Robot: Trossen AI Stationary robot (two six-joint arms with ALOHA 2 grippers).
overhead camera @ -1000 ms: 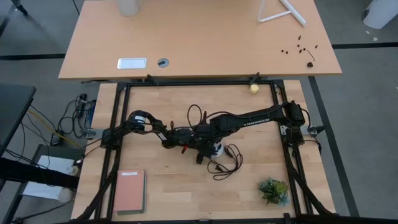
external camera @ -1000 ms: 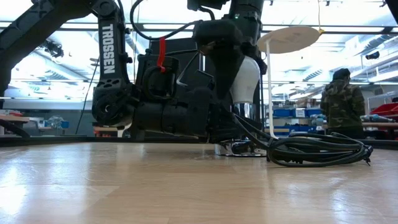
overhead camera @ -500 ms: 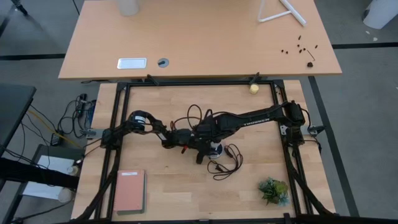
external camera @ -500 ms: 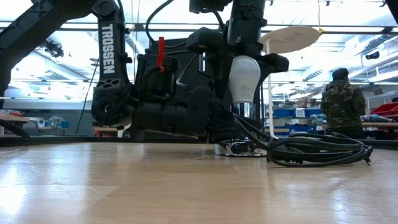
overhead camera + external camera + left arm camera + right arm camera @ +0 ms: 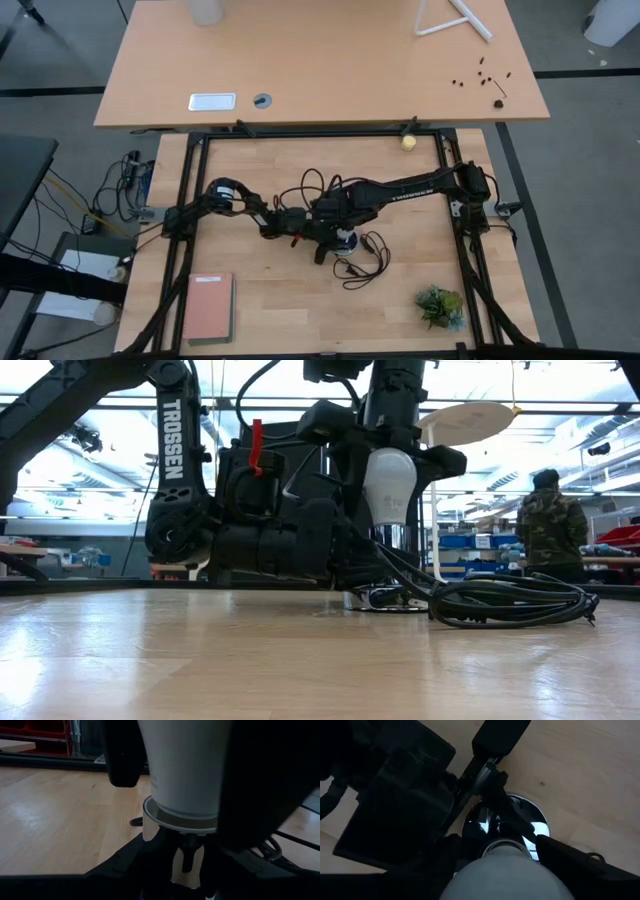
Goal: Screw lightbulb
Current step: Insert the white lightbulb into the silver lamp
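The white lightbulb (image 5: 390, 485) stands upright, base down, in the socket (image 5: 385, 596), a round silver disc on the table with a black cord (image 5: 510, 605). My right gripper (image 5: 392, 465) comes down from above and is shut on the bulb. My left gripper (image 5: 187, 870) lies level just above the table, reaching in from the left, shut on the socket under the bulb. In the high view the two grippers (image 5: 335, 233) meet at mid-table and hide the bulb. My left gripper pinches the socket's dark neck (image 5: 187, 856) just under the bulb's base, between its two fingers. The fingers lie level, coming from the table's left. The silver disc (image 5: 535, 822) stays flat on the table. My right gripper holds the bulb's wide rounded part (image 5: 388, 465) between its two fingers, one finger (image 5: 345, 465) on each side. The fingers point down from above. The bulb stands upright with its narrow base (image 5: 505, 847) in the socket.
The black cord lies coiled toward the table's right of the socket (image 5: 365, 262). A small yellowish ball (image 5: 408, 142) sits at the far edge, a pink book (image 5: 208, 307) near left, a small plant (image 5: 440, 305) near right. A person (image 5: 550, 525) stands in the room behind.
My right gripper has rolled about the bulb's upright axis without shifting place. A second ago one finger stood in front of the bulb in the low view; now the fingers stand at its two sides and the whole bulb shows.
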